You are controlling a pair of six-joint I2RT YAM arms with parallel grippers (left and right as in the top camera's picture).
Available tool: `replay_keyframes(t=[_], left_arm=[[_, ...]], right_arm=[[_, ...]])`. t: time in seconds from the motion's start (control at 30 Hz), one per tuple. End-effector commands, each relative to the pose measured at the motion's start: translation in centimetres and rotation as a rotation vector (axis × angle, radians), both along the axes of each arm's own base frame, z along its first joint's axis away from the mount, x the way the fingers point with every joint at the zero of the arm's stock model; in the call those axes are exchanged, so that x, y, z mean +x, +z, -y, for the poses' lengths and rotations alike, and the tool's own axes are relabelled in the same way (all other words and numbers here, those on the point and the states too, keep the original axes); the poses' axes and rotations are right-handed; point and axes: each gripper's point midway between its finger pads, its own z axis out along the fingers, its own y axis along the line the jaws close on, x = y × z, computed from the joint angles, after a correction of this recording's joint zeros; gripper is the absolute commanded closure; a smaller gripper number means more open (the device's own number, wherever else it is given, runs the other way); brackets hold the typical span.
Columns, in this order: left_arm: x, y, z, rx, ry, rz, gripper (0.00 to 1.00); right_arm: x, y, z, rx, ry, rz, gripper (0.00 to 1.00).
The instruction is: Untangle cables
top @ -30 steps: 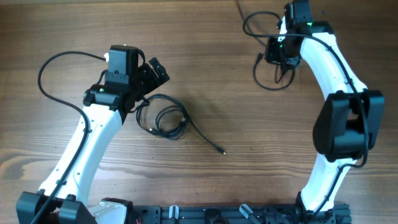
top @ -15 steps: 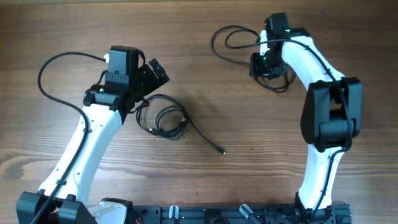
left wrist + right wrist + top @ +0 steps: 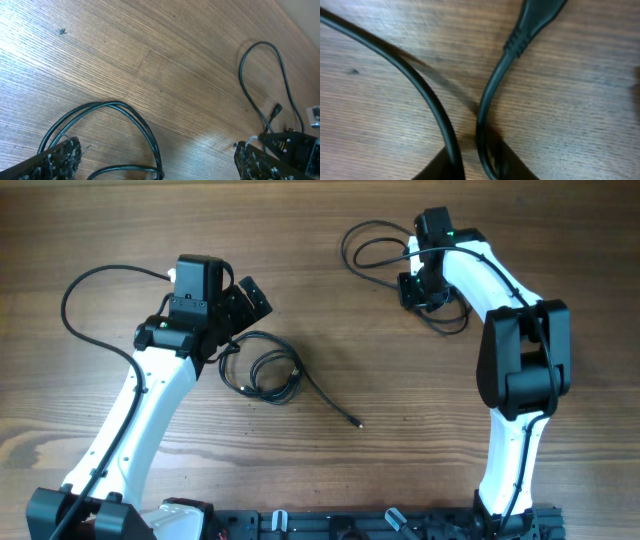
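Note:
A coil of black cables point(image 3: 266, 372) lies left of centre, its tail ending in a plug point(image 3: 356, 422). My left gripper point(image 3: 240, 304) hovers open just above the coil's upper edge. In the left wrist view a doubled strand point(image 3: 135, 122) curves between its spread fingertips point(image 3: 60, 157); the gripper point(image 3: 157, 162) holds nothing. Another cable point(image 3: 372, 246) loops at the back right. My right gripper point(image 3: 420, 288) is closing on it. In the right wrist view two strands point(image 3: 427, 95) run into the closing jaws of the right gripper point(image 3: 475, 162), and a plug end point(image 3: 535, 15) lies beyond.
A thin black loop with a small plug point(image 3: 260, 55) lies on the wood at the right of the left wrist view. The left arm's own thick wire point(image 3: 75, 290) arcs at the far left. The arm bases point(image 3: 350, 525) line the front edge.
My right gripper has moved left and slightly toward the front, dragging its cable loops leftward across the table. The left arm and the coil have stayed still.

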Motion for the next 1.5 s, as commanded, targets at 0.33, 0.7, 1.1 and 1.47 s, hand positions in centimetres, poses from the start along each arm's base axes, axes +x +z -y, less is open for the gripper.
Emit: replay_keyframes(t=[0.33, 0.7, 1.1, 1.47], left_arm=[[-0.1, -0.7, -0.4, 0.030, -0.007, -0.014, 0.00], [-0.1, -0.7, -0.4, 0.031, -0.007, -0.018, 0.00], [-0.3, -0.9, -0.4, 0.032, -0.008, -0.025, 0.00], [-0.3, -0.9, -0.4, 0.031, -0.008, -0.025, 0.00]], right_arm=[[-2.4, -3.1, -0.4, -0.014, -0.026, -0.101, 0.95], [2.4, 8.9, 1.6, 0.172, -0.146, 0.156, 0.96], [2.9, 23.5, 23.4, 0.197, -0.713, 0.578, 0.96], [0.6, 20.8, 34.0, -0.164, -0.846, 0.591, 0.96]])
